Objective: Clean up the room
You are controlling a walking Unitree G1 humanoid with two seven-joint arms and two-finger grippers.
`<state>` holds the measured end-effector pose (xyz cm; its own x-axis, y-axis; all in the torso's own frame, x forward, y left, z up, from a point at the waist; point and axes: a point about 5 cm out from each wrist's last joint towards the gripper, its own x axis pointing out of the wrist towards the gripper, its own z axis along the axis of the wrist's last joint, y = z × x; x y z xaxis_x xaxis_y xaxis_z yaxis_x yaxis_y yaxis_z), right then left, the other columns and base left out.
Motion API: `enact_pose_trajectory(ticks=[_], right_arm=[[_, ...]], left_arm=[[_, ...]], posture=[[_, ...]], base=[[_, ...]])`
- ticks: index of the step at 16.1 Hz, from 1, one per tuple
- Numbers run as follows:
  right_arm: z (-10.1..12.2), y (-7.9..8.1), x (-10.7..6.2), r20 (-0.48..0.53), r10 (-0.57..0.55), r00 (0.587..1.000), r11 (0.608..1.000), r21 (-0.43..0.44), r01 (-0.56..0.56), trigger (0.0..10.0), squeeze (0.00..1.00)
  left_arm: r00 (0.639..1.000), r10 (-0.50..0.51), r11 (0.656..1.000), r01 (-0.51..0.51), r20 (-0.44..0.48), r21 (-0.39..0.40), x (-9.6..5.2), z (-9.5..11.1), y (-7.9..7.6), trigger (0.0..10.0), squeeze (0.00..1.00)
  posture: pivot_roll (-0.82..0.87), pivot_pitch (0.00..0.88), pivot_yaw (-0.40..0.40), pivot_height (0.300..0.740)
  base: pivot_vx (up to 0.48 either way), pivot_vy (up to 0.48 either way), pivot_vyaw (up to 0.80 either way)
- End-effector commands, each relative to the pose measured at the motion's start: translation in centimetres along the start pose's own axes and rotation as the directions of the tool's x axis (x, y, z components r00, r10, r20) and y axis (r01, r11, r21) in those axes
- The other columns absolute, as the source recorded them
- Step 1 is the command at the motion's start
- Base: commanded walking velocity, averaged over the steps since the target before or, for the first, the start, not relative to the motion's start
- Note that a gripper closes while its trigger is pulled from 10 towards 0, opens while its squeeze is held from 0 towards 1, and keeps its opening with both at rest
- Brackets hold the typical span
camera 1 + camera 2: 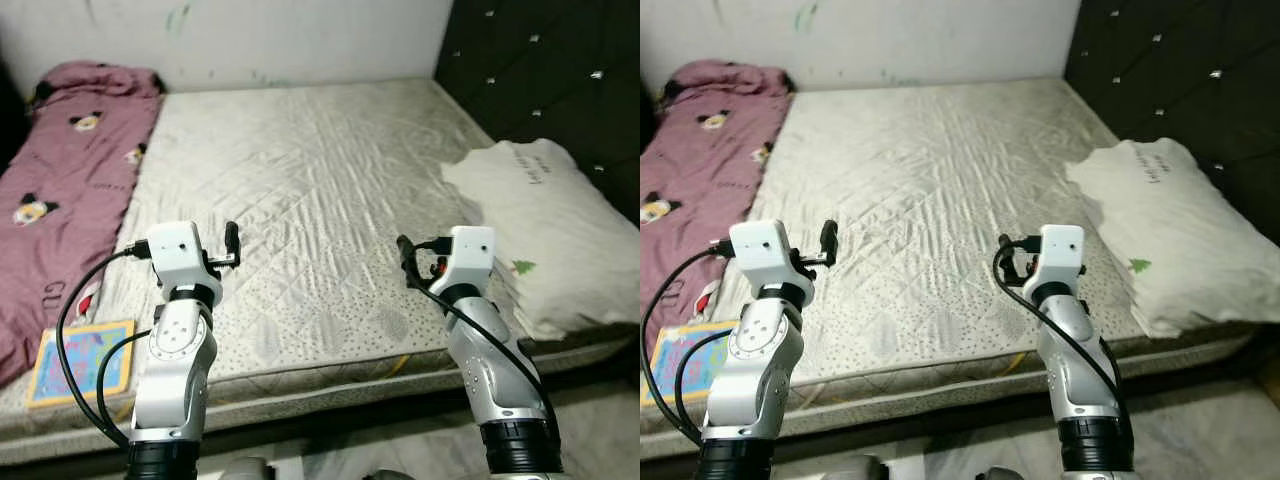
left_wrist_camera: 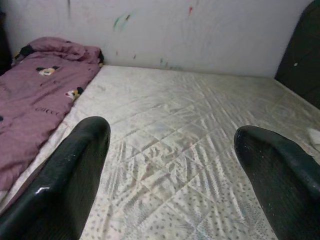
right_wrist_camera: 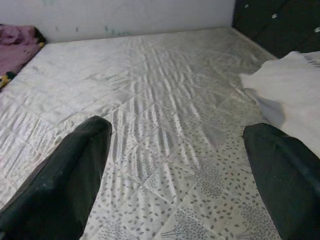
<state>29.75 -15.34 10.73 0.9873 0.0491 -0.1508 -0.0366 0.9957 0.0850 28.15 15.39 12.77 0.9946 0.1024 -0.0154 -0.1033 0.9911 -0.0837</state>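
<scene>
A cream quilted mattress [image 1: 300, 160] lies before me. A rumpled purple blanket [image 1: 60, 190] with cartoon mouse prints covers its left side. A white pillow [image 1: 545, 220] rests at the right, by the headboard. A colourful picture book [image 1: 82, 360] lies flat on the front left corner. My left gripper [image 1: 226, 252] is raised over the near edge of the bed, and in its wrist view the fingers [image 2: 75, 170] stand wide apart with nothing between them. My right gripper [image 1: 410, 262] is held up the same way, its fingers [image 3: 75, 170] also apart and empty.
A black tufted headboard [image 1: 540, 70] runs along the right side. A pale wall [image 1: 250, 40] with faint marks closes the far end. The bed's front edge [image 1: 330, 385] is just ahead of me, with pale floor [image 1: 600, 420] below at the right.
</scene>
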Motion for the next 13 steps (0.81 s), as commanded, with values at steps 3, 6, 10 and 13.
enact_pose_trajectory(ticks=[3, 6, 10, 13], right_arm=[[0.6, 1.3, 0.3, 0.015, 0.054, 0.998, 0.998, 0.036, -0.054, 10.0, 0.00], [0.6, 1.4, 0.6, -0.003, 0.040, 0.999, 0.999, -0.007, -0.040, 10.0, 0.00], [1.4, 2.3, 0.7, 0.060, 0.099, 0.993, 0.990, -0.104, -0.092, 10.0, 0.00], [1.7, 3.2, 0.6, 0.059, 0.176, 0.983, 0.980, -0.103, -0.169, 10.0, 0.00]], left_arm=[[1.000, 0.025, 1.000, -0.025, 0.002, 0.016, 0.1, 0.3, 0.7, 10.0, 0.00], [1.000, 0.028, 0.999, -0.028, 0.005, 0.017, 0.3, 0.5, 0.7, 10.0, 0.00], [0.999, 0.035, 0.999, -0.035, 0.004, 0.014, 0.4, 0.5, 0.7, 10.0, 0.00], [0.999, 0.039, 0.999, -0.038, -0.001, 0.008, 0.4, 0.5, 0.7, 10.0, 0.00]], posture=[[0.01, 0.000, -0.008, 0.740], [0.02, 0.000, -0.008, 0.740], [0.01, 0.000, -0.009, 0.740], [0.01, 0.000, -0.009, 0.740]], base=[[0.000, 0.480, 0.00], [0.000, 0.480, 0.00], [0.000, 0.480, 0.00], [0.000, 0.480, 0.00]])
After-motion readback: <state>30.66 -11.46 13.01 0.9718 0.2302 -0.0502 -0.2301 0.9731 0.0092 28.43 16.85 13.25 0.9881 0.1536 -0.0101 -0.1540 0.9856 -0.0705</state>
